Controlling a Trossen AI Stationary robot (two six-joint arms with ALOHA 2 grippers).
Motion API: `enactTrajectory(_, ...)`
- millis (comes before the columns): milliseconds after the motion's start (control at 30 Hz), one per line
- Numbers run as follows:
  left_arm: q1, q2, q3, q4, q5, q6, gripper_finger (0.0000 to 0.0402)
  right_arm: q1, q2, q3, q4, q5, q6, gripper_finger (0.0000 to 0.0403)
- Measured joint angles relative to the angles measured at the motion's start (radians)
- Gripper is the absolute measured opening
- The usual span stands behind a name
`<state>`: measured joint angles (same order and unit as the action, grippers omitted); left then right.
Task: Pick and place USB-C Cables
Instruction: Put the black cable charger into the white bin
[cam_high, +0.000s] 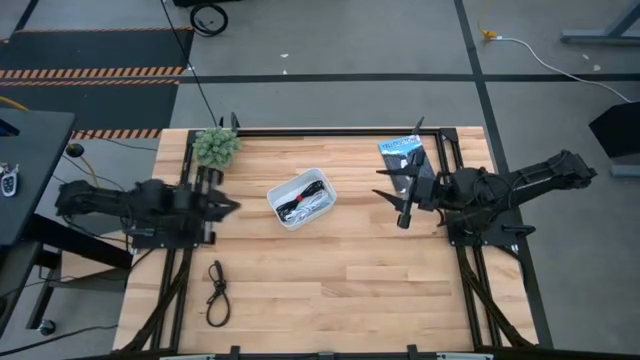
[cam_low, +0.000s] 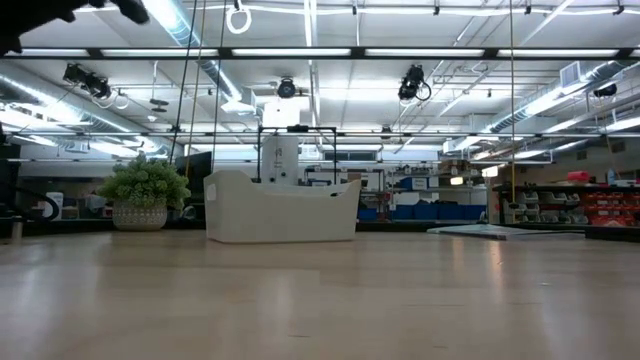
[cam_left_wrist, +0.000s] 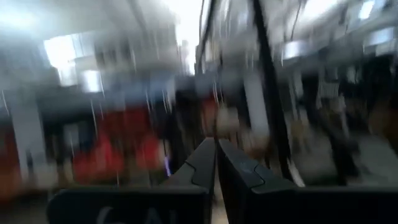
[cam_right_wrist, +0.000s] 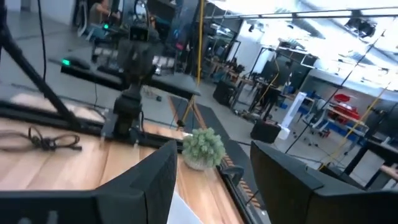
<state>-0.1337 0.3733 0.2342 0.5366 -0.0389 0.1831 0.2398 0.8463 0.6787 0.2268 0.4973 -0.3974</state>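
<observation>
A white bin (cam_high: 302, 198) stands mid-table and holds a black cable with a red tie (cam_high: 292, 208) and a white cable (cam_high: 316, 196). A dark coiled cable (cam_high: 216, 292) lies flat on the wood near the table's near-left corner, also seen as the dark cable (cam_right_wrist: 40, 140) in the right wrist view. My left gripper (cam_high: 230, 207) hovers left of the bin, shut and empty, its fingers (cam_left_wrist: 216, 165) closed together. My right gripper (cam_high: 390, 196) hovers right of the bin, open and empty, with a wide gap (cam_right_wrist: 214, 180). I see no grey-blue cable.
A black-and-blue packet (cam_high: 405, 152) lies by the far right edge, partly under my right arm. A small potted plant (cam_high: 215, 147) stands at the far left corner, the same plant (cam_low: 145, 195) in the low view. Bare wood stretches across the near half of the table.
</observation>
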Motion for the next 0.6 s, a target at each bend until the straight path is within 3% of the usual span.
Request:
enactTrajectory(100,-0.005,0.102,0.107,-0.282,-0.059,-0.104,0.0025,0.0,0.003,0.0,-0.014,0.004,0.086,0.021)
enactTrajectory(233,-0.017,0.229,0.309,-0.79,-0.107,-0.245,0.0025,0.003,0.005,0.0,-0.037,0.006,0.227,0.021)
enactTrajectory(367,-0.022,0.342,0.491,-1.209,-0.025,-0.42,0.0025,0.021,0.006,0.0,-0.016,0.006,0.329,0.021)
enactTrajectory(500,-0.071,0.418,0.583,-1.414,0.101,-0.516,0.0021,0.05,0.029,0.0,0.013,0.006,0.395,0.021)
enactTrajectory(600,-0.115,0.442,0.601,-1.473,0.108,-0.529,0.0013,0.076,0.058,0.0,0.028,0.006,0.424,0.021)
